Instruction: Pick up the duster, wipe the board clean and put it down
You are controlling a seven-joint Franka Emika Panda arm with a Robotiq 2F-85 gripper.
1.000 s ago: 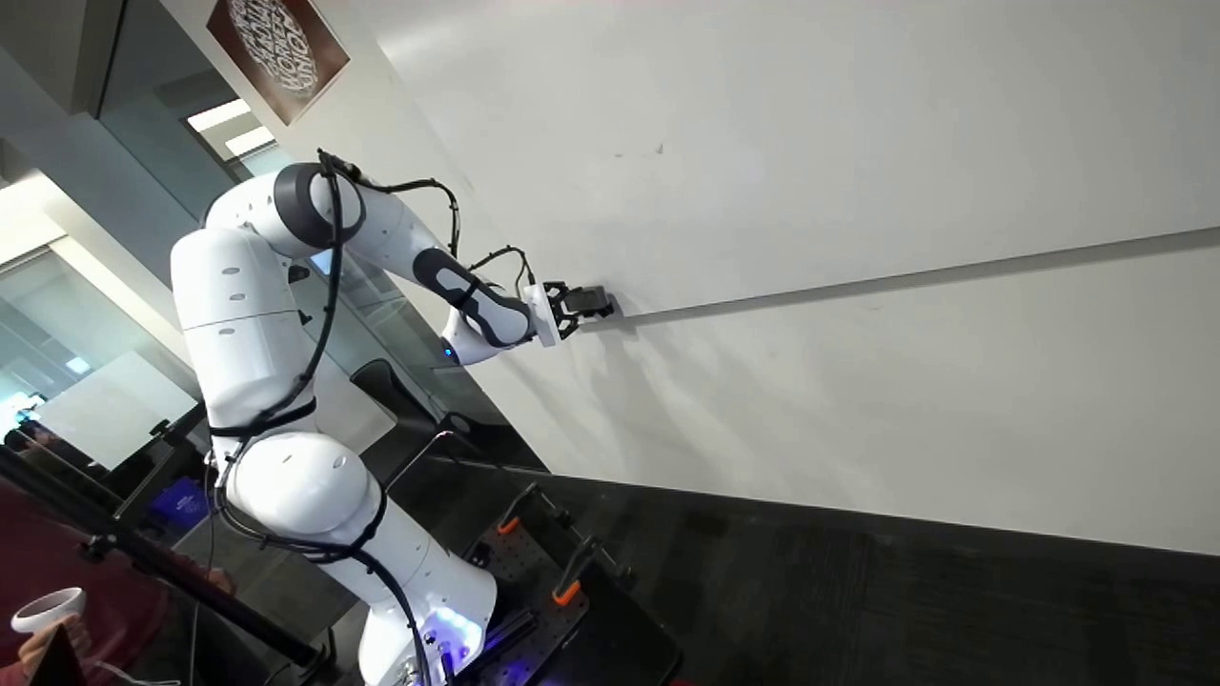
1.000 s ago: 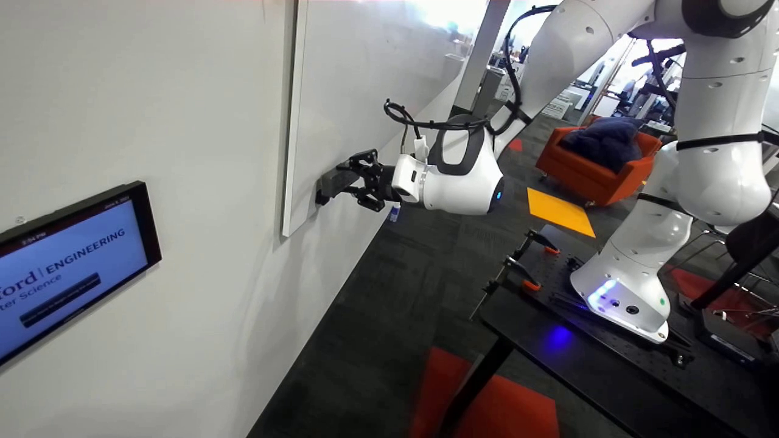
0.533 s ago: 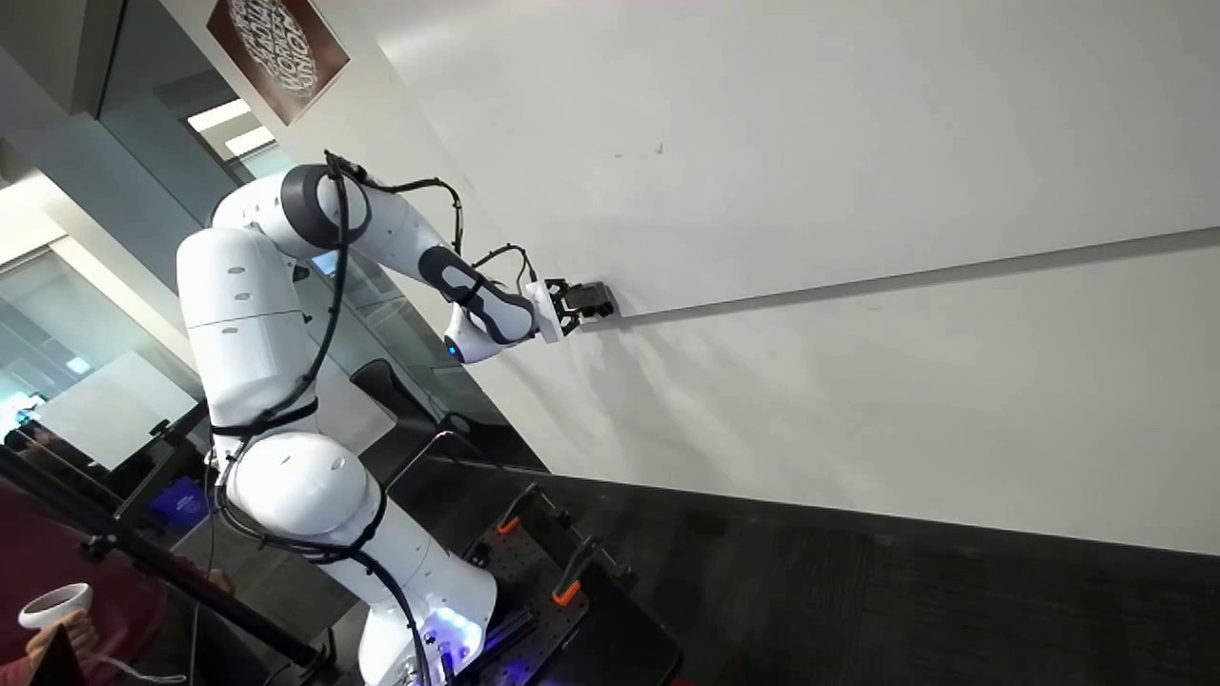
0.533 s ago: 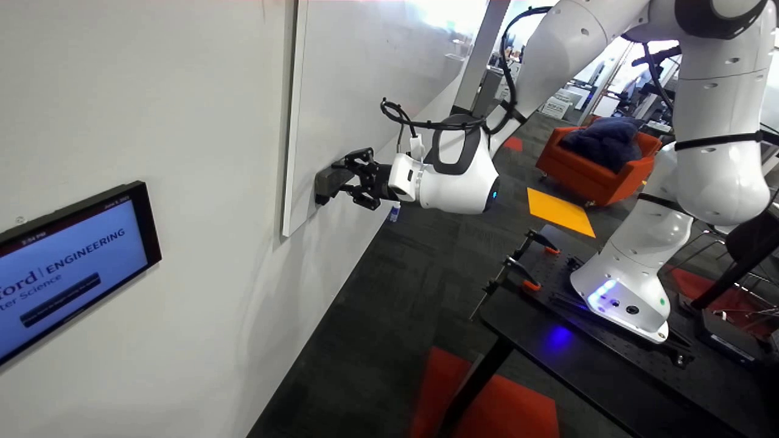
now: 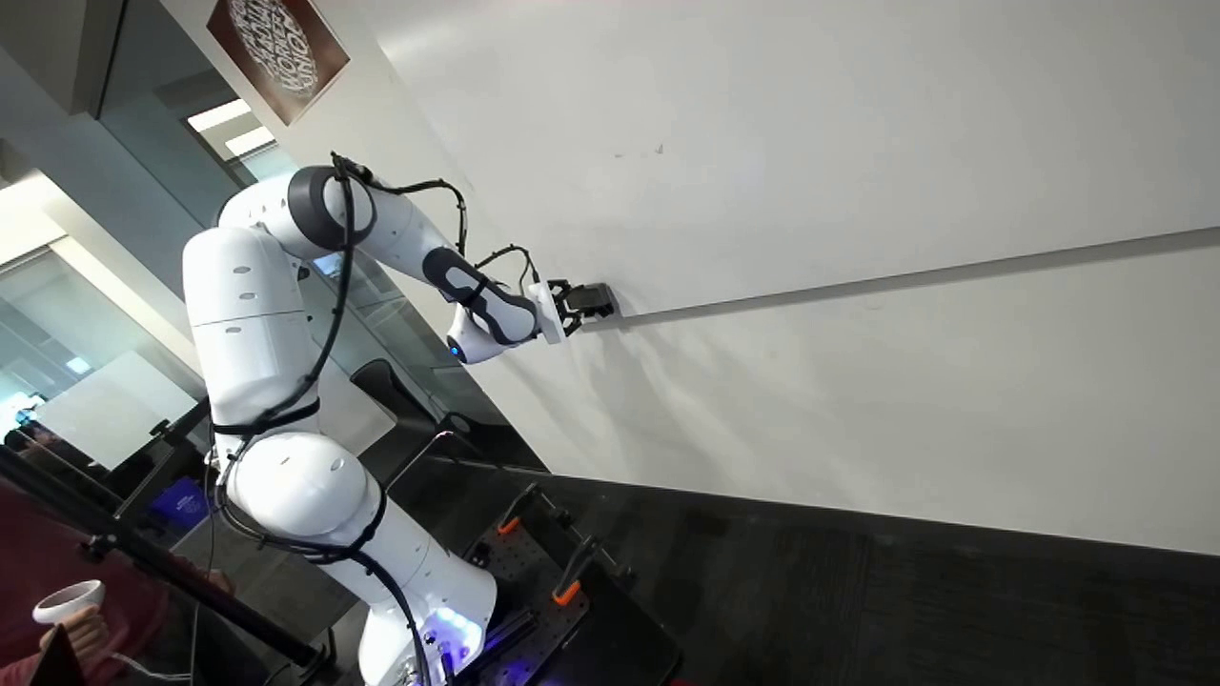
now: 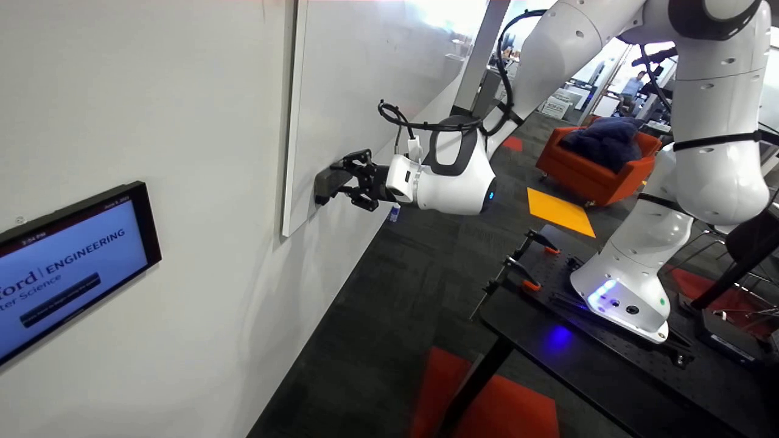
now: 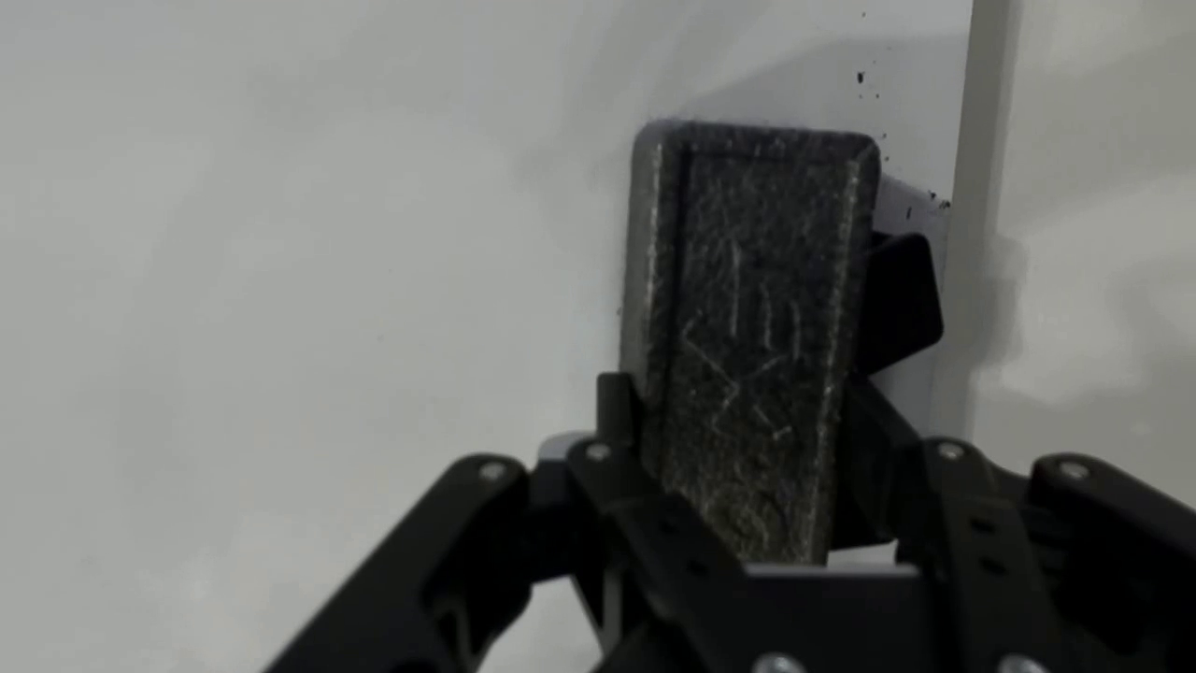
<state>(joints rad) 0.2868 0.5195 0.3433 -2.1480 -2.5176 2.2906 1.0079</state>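
Speckled black duster (image 7: pixel 747 318) with pale scratched lines, white board (image 7: pixel 327 308), black hand (image 7: pixel 738 407), orange armchair (image 6: pixel 578 175), apparently navy cushion (image 6: pixel 604 145)

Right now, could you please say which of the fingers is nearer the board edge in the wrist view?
The finger at picture right, between duster and board edge; the other finger is left of the duster.

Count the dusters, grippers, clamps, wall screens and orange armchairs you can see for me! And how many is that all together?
Duster: 1
Gripper: 1
Clamps: 2
Wall screen: 1
Orange armchair: 1
Total: 6
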